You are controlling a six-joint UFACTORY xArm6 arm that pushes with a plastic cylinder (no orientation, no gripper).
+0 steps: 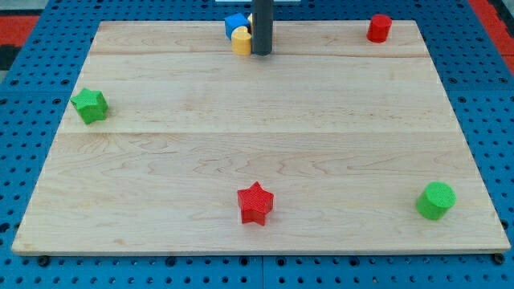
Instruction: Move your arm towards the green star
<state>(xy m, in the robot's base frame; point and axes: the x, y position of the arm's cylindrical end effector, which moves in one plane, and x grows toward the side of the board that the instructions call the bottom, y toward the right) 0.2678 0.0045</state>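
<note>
The green star [89, 105] lies near the board's left edge, about halfway up. My tip [262, 52] rests on the board at the view's top centre, far to the right of and above the green star. The tip touches or almost touches a yellow block [242, 40], with a blue block [235, 23] just behind it. The yellow block hides part of the blue one.
A red star [255, 203] lies at the bottom centre. A green cylinder [435, 200] stands at the bottom right. A red cylinder [379, 28] stands at the top right. The wooden board [257, 136] sits on a blue pegboard.
</note>
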